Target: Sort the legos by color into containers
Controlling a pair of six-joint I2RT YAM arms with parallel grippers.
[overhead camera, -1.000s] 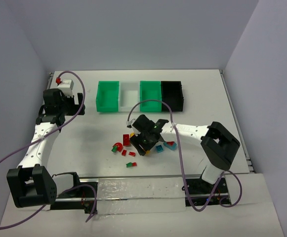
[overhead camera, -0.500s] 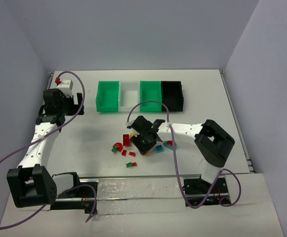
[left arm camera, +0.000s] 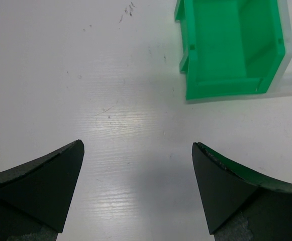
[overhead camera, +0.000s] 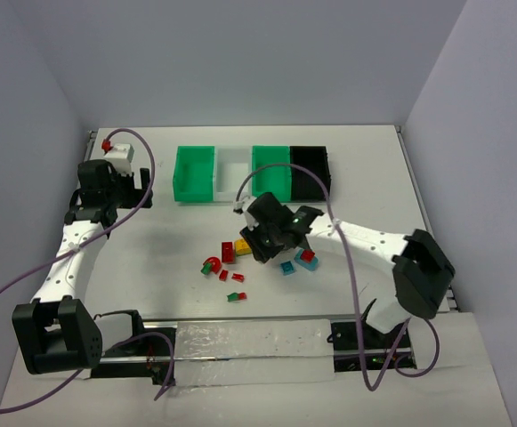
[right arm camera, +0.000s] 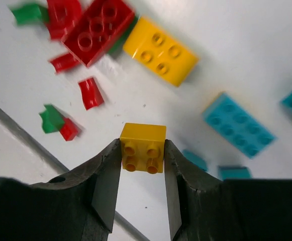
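Over the loose legos (overhead camera: 229,252) mid-table, clamps a small yellow brick (right arm camera: 143,143) in the right gripper (right arm camera: 142,153); holds the left gripper (left arm camera: 137,145) spread wide near a green bin (left arm camera: 226,88).

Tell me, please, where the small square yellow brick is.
The small yellow brick sits low-centre in the right wrist view, pinched in the right end effector, below the longer yellow brick, left of a cyan brick.

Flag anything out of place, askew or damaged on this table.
Nothing stands out. The containers sit upright in a neat row, loose legos lie scattered nearby, and the right gripper holds a yellow brick squarely.
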